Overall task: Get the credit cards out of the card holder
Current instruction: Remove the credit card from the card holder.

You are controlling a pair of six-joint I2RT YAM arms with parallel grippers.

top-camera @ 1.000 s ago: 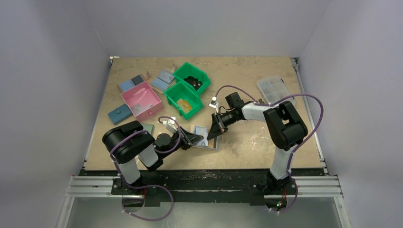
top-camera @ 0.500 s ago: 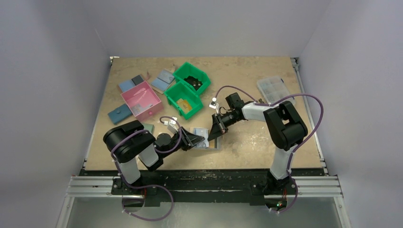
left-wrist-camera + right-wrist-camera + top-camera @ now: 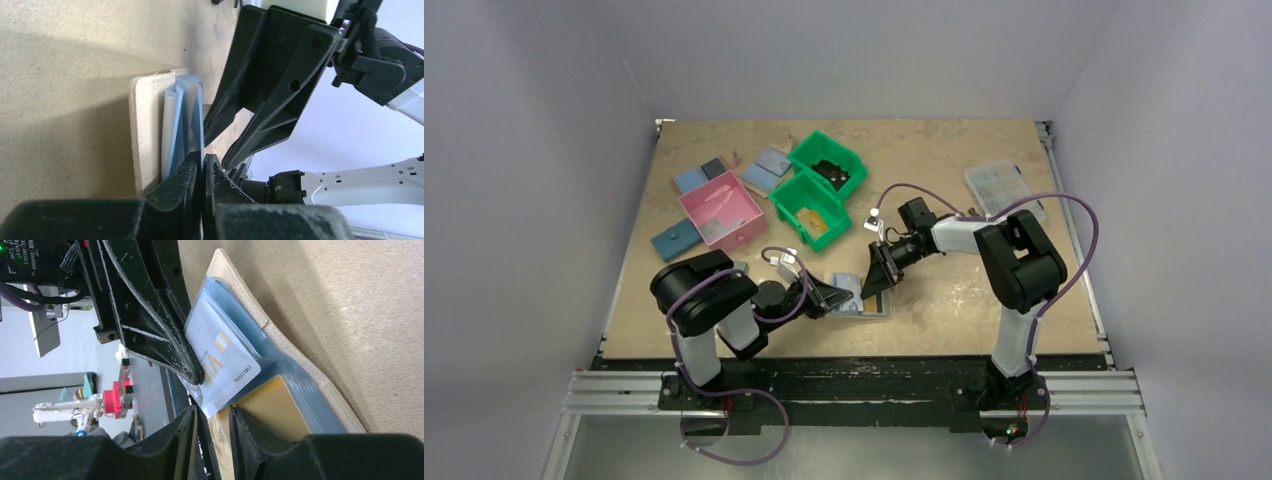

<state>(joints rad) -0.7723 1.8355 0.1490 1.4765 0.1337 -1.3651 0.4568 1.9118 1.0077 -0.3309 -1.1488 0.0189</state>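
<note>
Holder sat open at the table's 6 o'clock. Your left gripper, closed, pressed on it from 9. Your right gripper, jaws barely parted, pointed in from 2, nearest the yellow card.

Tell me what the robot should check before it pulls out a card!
1. Card holder lying open on the table: ok.
2. Left gripper shut, tip against the holder: ok. Pinning it firmly: cannot tell.
3. Right gripper jaws apart: ok.
4. White card edge between the right gripper's jaws: looks ok.
5. Yellow-orange card out of the jaws' way: cannot tell, its corner is close.
6. Room between the two grippers: cannot tell, they are very close.
</note>
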